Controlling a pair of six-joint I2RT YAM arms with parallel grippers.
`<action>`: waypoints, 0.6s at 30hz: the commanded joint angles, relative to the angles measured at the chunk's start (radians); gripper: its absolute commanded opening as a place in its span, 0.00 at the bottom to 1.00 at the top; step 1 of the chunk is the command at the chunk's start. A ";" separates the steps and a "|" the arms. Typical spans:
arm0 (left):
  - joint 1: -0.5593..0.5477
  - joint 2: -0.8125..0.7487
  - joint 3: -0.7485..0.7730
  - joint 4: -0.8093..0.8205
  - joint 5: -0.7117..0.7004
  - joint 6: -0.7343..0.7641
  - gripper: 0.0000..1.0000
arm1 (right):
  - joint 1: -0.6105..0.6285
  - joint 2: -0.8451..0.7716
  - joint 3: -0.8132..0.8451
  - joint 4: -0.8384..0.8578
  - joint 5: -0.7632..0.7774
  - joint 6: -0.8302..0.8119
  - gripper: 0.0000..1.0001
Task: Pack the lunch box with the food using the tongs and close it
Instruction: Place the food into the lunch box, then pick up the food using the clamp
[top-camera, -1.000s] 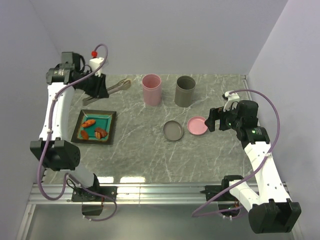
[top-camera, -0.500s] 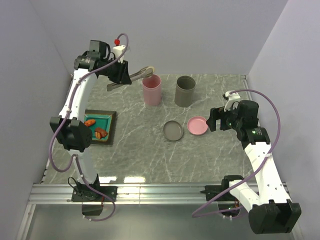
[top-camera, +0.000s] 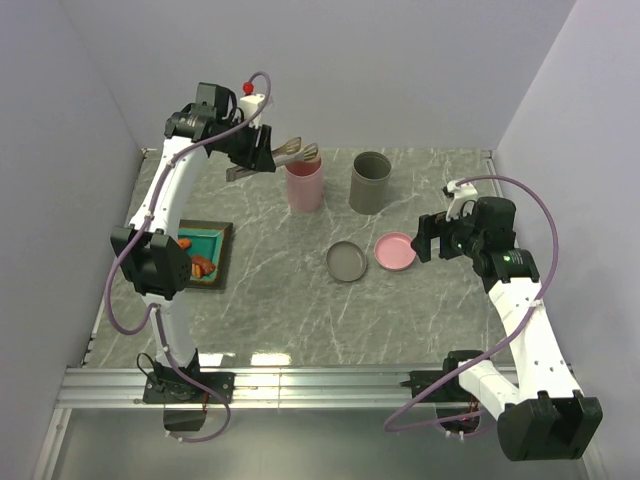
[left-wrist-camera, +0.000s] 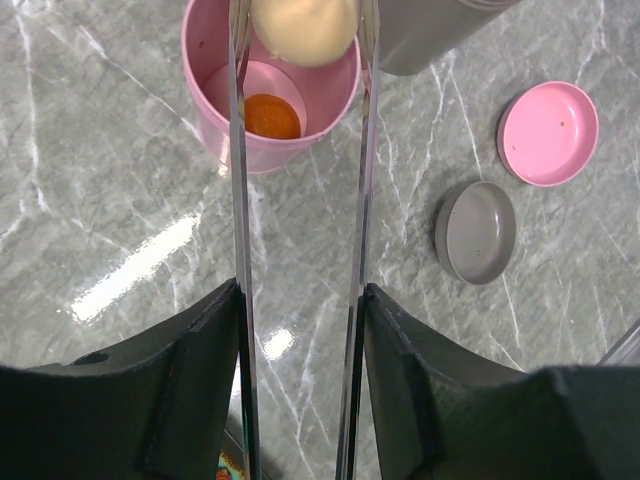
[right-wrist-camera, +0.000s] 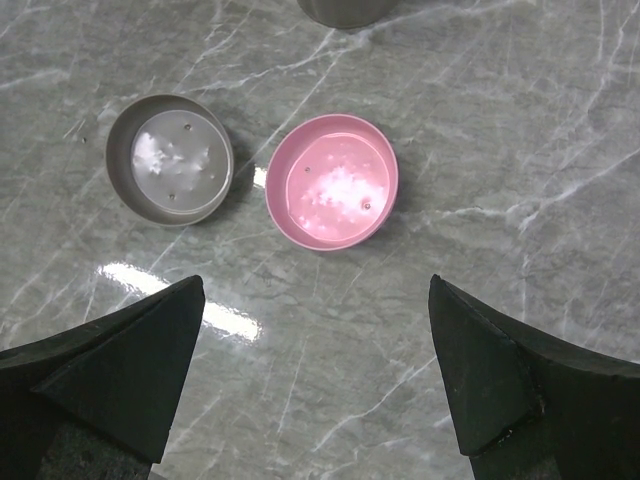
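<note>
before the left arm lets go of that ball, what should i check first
1. Ball between the tongs' arms: ok
2. Left gripper clamped on the tongs: ok
3. Ball over the pink cup mouth: ok, though near its far rim
4. Room in the cup: ok, only an orange piece at the bottom
5. Pink lid and grey lid off, lying aside: ok
6. Right gripper open, away from the cup: ok

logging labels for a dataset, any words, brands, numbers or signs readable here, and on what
None can be read.
The pink cup, grey cup, pink lid, grey lid, teal tray and tongs show no print.
Any marking on the left arm or right arm is too small to tell.
</note>
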 joint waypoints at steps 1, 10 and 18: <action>0.002 -0.005 0.060 0.021 -0.019 -0.016 0.55 | -0.004 -0.012 0.040 0.003 -0.022 -0.026 1.00; 0.002 -0.054 0.082 -0.042 -0.006 0.015 0.60 | -0.004 -0.022 0.042 -0.013 -0.045 -0.046 1.00; 0.115 -0.286 -0.122 -0.193 0.040 0.163 0.60 | -0.002 -0.002 0.053 -0.028 -0.036 -0.055 1.00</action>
